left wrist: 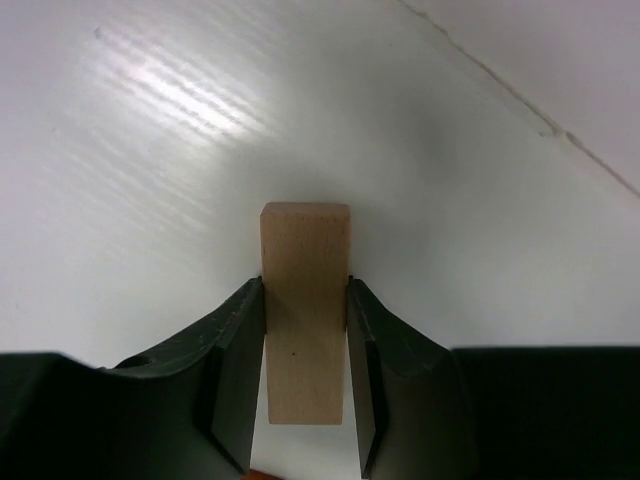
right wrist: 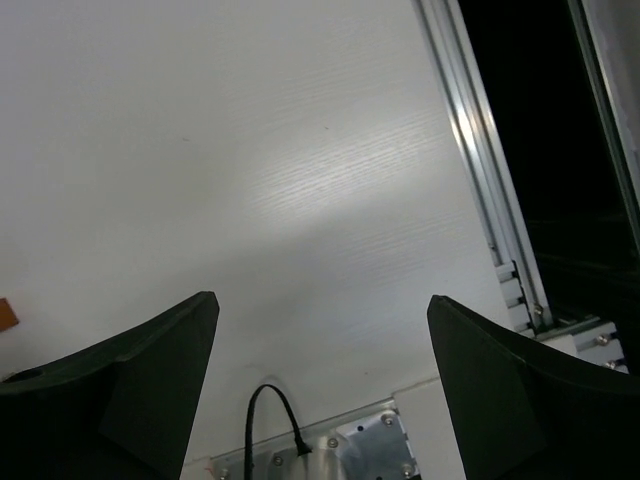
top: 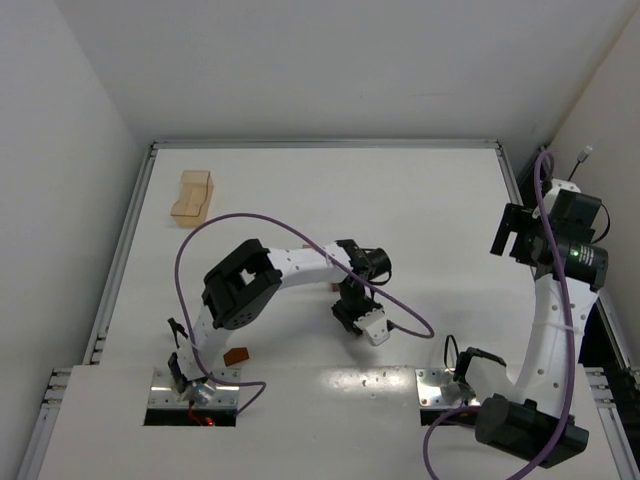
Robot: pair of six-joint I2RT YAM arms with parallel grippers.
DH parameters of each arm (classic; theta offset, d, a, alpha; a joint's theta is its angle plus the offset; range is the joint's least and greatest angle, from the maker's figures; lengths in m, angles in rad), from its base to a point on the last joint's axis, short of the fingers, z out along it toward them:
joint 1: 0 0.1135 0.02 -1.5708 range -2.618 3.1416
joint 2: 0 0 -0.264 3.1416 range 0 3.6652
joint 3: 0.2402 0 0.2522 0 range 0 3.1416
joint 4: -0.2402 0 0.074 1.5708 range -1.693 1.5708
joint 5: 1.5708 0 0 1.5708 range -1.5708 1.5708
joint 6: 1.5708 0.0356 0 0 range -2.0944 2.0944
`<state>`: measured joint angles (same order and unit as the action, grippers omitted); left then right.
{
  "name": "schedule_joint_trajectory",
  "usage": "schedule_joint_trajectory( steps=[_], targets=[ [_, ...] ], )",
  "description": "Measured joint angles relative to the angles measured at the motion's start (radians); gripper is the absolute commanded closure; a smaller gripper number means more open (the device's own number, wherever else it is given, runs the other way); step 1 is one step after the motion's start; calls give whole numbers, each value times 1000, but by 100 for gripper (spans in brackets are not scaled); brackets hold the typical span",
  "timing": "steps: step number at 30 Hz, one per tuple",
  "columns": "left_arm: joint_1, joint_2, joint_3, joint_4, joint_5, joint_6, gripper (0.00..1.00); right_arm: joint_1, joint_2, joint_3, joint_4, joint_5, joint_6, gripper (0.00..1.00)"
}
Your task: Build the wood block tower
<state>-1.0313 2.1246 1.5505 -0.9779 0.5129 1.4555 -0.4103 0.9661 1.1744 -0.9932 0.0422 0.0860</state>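
Note:
My left gripper (top: 345, 298) reaches to the middle of the table. In the left wrist view it (left wrist: 305, 286) is shut on a pale tan wooden bar (left wrist: 305, 240), both fingertips against the bar's long sides, just over the white table. A sliver of reddish wood (left wrist: 256, 474) shows at the bottom edge behind the bar. A reddish-brown block (top: 236, 355) lies alone near the left arm's base. My right gripper (top: 515, 235) is raised at the right side; in the right wrist view it (right wrist: 321, 298) is open and empty.
A larger pale wooden piece (top: 190, 198) stands at the back left. A metal rail (right wrist: 480, 170) runs along the table's right edge. A small orange-brown bit (right wrist: 5, 313) shows at the left edge of the right wrist view.

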Motion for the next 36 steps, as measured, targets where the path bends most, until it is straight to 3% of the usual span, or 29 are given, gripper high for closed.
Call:
schedule_joint_trajectory(
  steps=[7, 12, 17, 22, 29, 36],
  targets=[
    [37, -67, -61, 95, 2, -455, 100, 0, 0, -34, 59, -155, 6, 21],
    [69, -308, -180, 189, -32, -824, 100, 0, 1, -61, 108, -220, 18, 23],
    [58, -545, -153, 263, -154, -1053, 100, 0, 12, -70, 148, -271, 31, 23],
    [105, -523, 60, 190, -180, -1078, 100, 0, 28, -70, 186, -343, 42, 23],
    [244, -239, 437, -28, -153, -970, 100, 7, 64, -62, 211, -423, 42, 23],
    [290, -75, 496, -179, -179, -835, 100, 7, 78, -21, 225, -438, 29, 23]
  ],
)
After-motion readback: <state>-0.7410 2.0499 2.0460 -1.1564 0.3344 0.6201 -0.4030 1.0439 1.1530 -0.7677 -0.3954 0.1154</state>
